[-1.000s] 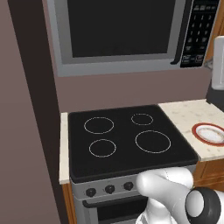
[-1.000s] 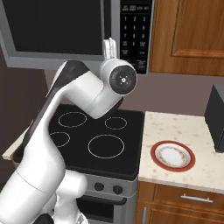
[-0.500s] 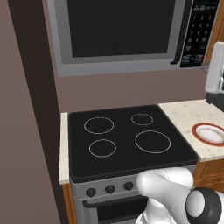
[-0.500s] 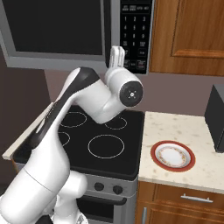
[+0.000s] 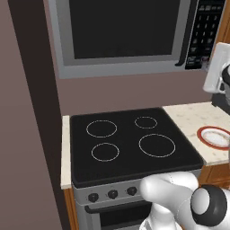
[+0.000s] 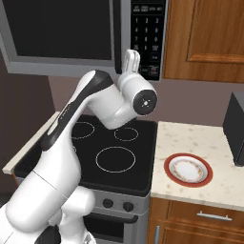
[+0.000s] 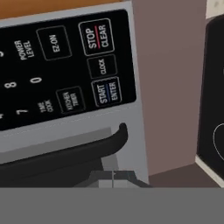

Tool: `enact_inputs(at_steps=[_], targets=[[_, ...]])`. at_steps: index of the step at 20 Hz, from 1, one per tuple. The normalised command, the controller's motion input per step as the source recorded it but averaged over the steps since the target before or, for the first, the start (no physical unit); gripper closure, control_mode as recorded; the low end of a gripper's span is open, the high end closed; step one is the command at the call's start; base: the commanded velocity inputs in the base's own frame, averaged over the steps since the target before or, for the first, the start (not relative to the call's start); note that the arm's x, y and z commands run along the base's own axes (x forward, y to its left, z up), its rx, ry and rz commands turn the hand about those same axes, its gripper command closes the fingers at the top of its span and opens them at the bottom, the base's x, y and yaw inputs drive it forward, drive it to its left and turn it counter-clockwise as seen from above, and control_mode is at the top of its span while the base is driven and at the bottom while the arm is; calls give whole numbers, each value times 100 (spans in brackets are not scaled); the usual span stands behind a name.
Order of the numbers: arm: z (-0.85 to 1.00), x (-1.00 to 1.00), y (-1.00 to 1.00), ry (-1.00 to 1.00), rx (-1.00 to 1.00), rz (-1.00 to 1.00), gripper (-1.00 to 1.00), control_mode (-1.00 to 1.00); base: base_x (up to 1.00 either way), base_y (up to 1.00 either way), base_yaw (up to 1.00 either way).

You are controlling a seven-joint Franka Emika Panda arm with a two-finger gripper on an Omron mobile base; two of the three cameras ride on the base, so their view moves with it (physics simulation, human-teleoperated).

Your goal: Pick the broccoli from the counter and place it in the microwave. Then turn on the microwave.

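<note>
A beige counter (image 6: 190,143) flanks a black cooktop (image 5: 130,143), with the microwave (image 5: 121,31) mounted on the wall above, door closed. A red-rimmed plate (image 6: 188,169) sits bare on the counter to the right. The gripper (image 6: 132,58) is raised in front of the microwave's keypad (image 6: 148,28), fingers pinched together with nothing between them. In the hand view its tips sit just below the handle (image 7: 74,153), with the START/ENTER button (image 7: 106,92) just beyond. The broccoli cannot be made out.

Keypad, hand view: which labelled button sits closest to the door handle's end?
START/ENTER, the lowest button in the keypad's column with STOP/CLEAR and CLOCK. It sits directly above the handle's rounded tip; the others lie farther away.
</note>
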Motion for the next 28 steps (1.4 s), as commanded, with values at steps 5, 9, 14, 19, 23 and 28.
enact_inputs(at_steps=[5,9,14,19,23,28], targets=[[0,32,-12,0,6,0,100,-100,0,0,0],[0,31,-4,0,5,0,100,-100,0,0,0],[0,32,0,0,4,0,100,-100,0,0,0],[-3,29,0,0,3,0,100,-100,0,0,0],[-8,22,0,0,3,0,100,-100,0,0,0],[-15,17,-1,0,3,0,100,-100,0,0,0]])
